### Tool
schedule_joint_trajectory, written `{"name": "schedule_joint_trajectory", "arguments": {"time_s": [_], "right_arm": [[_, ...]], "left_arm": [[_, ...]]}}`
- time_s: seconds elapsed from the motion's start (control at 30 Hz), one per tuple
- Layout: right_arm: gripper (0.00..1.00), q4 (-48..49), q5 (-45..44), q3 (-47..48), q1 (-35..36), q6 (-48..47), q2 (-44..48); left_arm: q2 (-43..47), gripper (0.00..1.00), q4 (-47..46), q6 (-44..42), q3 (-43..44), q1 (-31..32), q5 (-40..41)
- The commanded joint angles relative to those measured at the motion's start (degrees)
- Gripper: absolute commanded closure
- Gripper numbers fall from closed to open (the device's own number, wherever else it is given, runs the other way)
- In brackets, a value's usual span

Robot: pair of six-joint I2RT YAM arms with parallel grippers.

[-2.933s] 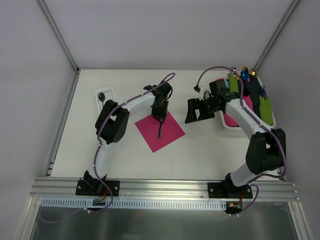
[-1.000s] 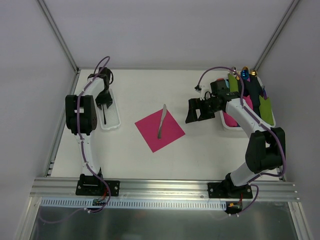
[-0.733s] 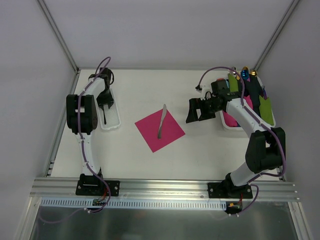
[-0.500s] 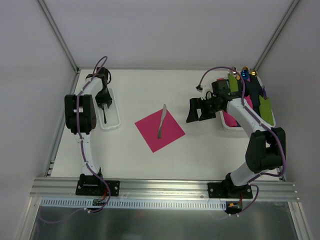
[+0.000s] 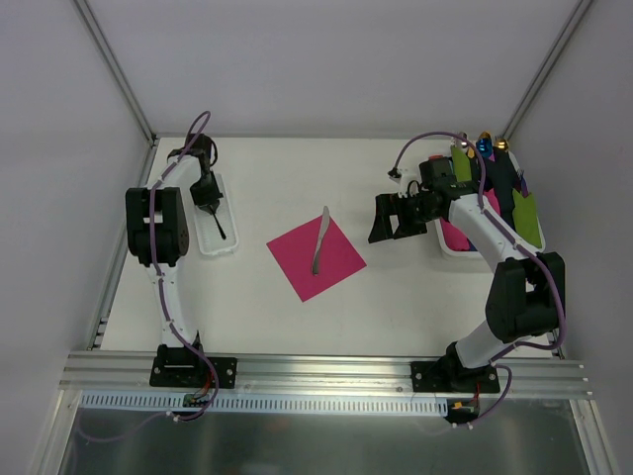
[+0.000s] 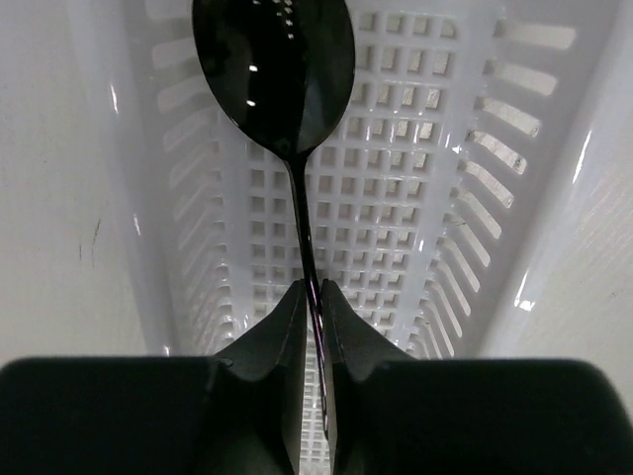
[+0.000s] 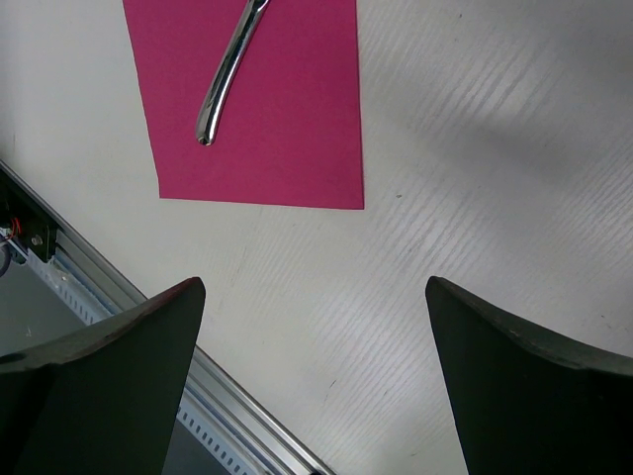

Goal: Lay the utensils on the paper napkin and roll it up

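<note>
A black spoon [image 6: 275, 69] lies in the narrow white ridged tray [image 6: 475, 148] at the far left of the table. My left gripper [image 6: 312, 285] is shut on the spoon's thin handle, with the bowl pointing away from the fingers. From above, the left gripper [image 5: 209, 202] hangs over the tray [image 5: 230, 243] and the spoon [image 5: 221, 231] slants below it. The pink paper napkin [image 5: 318, 265] lies flat mid-table with one silver utensil [image 5: 319, 242] on it, the same utensil [image 7: 229, 74] and napkin [image 7: 287, 139] showing in the right wrist view. My right gripper [image 5: 394, 218] stands open right of the napkin, holding nothing.
A white bin [image 5: 457, 247] at the back right holds green and black rolled napkins [image 5: 527, 218] and pink paper. An aluminium rail [image 5: 326, 371] runs along the near edge, and the same rail [image 7: 227, 396] shows below the right fingers. Walls close in the table on three sides.
My left gripper has closed on the spoon's handle in the tray, and the spoon now lies slanted. The right arm, napkin and the utensil on it have not moved.
</note>
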State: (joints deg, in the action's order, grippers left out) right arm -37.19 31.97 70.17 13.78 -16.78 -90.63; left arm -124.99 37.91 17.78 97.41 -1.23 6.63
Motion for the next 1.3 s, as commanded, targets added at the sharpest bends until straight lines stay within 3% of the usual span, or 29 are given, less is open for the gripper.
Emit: {"name": "schedule_joint_trajectory", "arguments": {"time_s": [0.0,0.1,0.43,0.57,0.67,0.77,0.97,1.27], "right_arm": [[0.01,-0.9,1.0,1.7,-0.4,-0.4,0.3],[0.01,-0.9,0.8,1.7,-0.3,-0.4,0.4],[0.01,-0.9,2.0,1.8,-0.3,-0.2,0.7],[0.01,-1.1,1.7,2.2,-0.4,-0.5,1.0],[0.01,-1.3,1.5,2.5,-0.5,-0.7,1.4],[0.01,-1.7,1.7,2.8,-0.7,-0.9,1.9],[0.01,-2.6,2.3,3.9,-1.7,-1.2,2.4],[0.01,-2.8,3.8,3.6,-3.2,-1.2,2.5]], "left_arm": [[-0.3,0.93,-1.3,-0.8,-2.1,-0.4,-1.6],[1.1,1.0,-1.2,-0.9,-2.5,-0.4,-2.0],[17.1,1.0,-1.2,-5.4,-4.6,1.3,0.7],[23.3,1.0,-1.0,-9.2,-3.6,8.0,-0.6],[26.3,1.0,-1.2,-11.3,-3.5,13.9,-7.2],[26.6,1.0,-1.2,-9.0,-4.7,19.0,-11.5],[25.2,1.0,-7.0,-4.0,-9.9,29.3,-11.3],[18.5,1.0,-11.9,5.5,-12.0,33.3,-13.0]]}}
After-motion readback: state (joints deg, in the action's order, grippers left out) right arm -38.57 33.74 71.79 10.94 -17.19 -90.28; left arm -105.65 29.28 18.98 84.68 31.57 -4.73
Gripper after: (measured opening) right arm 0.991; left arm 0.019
